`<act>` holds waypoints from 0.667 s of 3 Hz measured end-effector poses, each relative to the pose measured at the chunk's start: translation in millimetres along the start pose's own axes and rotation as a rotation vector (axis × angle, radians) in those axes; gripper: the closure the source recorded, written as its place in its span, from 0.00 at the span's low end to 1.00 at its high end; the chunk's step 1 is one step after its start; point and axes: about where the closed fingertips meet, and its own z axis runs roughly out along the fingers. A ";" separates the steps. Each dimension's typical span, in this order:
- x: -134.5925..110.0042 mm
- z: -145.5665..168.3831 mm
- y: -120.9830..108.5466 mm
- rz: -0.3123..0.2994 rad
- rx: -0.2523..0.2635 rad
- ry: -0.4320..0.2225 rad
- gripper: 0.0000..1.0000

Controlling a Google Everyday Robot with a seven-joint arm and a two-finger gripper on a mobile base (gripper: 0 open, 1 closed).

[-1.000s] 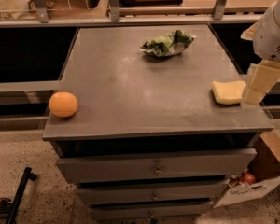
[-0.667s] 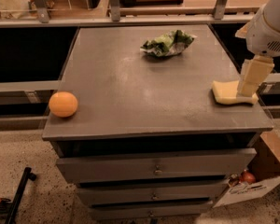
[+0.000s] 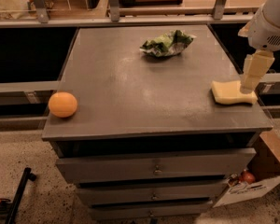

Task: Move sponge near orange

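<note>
The pale yellow sponge point(image 3: 229, 92) lies flat at the right edge of the grey table point(image 3: 140, 92), near the front corner. The orange point(image 3: 63, 104) sits at the table's front left corner, far from the sponge. My gripper point(image 3: 248, 87) comes down from the white arm at the upper right and its tip is at the sponge's right end, well above it. The sponge rests on the table and is not lifted.
A crumpled green-and-white snack bag point(image 3: 167, 43) lies at the back middle of the table. Drawers point(image 3: 154, 169) are below the tabletop. A cardboard box point(image 3: 256, 181) stands on the floor at the lower right. A railing runs behind the table.
My gripper has moved a little left, from beside the sponge's right edge to above its right end. The sponge and orange have not moved.
</note>
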 end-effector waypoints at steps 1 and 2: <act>9.8 4.4 -3.9 0.013 -0.026 0.000 0.00; 17.2 19.4 4.7 0.034 -0.084 -0.033 0.00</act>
